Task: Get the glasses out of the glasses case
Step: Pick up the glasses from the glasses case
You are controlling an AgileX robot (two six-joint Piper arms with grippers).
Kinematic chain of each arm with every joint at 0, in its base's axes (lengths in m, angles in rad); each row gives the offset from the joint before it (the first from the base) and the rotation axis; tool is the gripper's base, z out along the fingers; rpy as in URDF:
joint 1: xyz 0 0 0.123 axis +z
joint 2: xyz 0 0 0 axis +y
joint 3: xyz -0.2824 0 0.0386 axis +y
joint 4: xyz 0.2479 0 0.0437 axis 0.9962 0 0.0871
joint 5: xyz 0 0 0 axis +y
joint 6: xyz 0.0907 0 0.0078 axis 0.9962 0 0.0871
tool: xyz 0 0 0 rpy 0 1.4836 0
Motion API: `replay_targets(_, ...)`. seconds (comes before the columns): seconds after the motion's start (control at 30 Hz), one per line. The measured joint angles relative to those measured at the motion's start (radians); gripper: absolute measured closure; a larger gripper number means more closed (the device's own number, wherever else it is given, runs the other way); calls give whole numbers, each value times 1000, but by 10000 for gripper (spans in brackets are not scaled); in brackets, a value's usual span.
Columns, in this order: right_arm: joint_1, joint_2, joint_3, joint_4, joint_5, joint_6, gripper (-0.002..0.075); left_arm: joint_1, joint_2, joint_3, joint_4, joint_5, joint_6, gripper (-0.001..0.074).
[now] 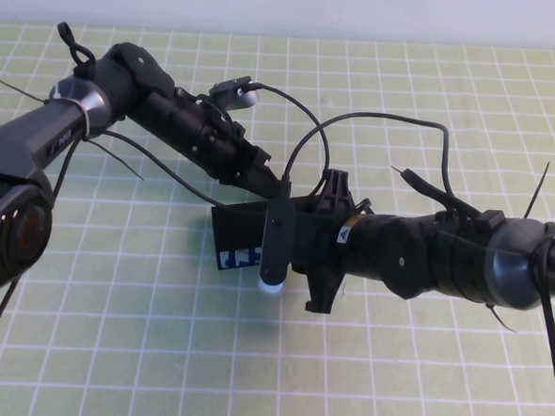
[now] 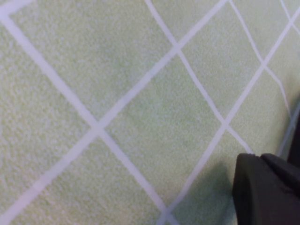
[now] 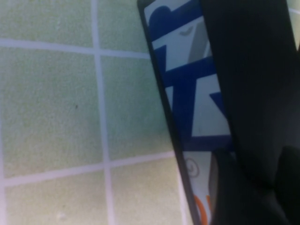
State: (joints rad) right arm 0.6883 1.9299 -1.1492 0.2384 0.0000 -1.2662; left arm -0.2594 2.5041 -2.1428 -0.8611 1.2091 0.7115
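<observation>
At table centre: glasses case (image 1: 236, 236) | right gripper (image 1: 306, 231) clamping it | left gripper (image 1: 257, 172) just behind, state unclear

2 black arms (image 1: 171, 107), loose cables (image 1: 377, 120)

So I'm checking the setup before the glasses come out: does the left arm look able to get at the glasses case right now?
Probably yes. The left gripper hangs just behind the glasses case, nothing between them. But the right gripper already crowds the case, so room looks tight.

No legible text. The glasses case (image 3: 187, 93) bears blue and orange print on its white side, its characters indecipherable.
</observation>
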Motion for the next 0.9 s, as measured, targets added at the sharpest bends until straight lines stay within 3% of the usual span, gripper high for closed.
replay_targets(0.17,0,3,0,0,-22,0,538,0,2,0,0,0,0,739)
replay_targets(0.5,0,4,0,0,-62,-5,687,0,2,0,0,0,2,739)
replay_targets(0.9,0,-14,0,19,-73,-7,714,0,2,0,-2,0,10,739)
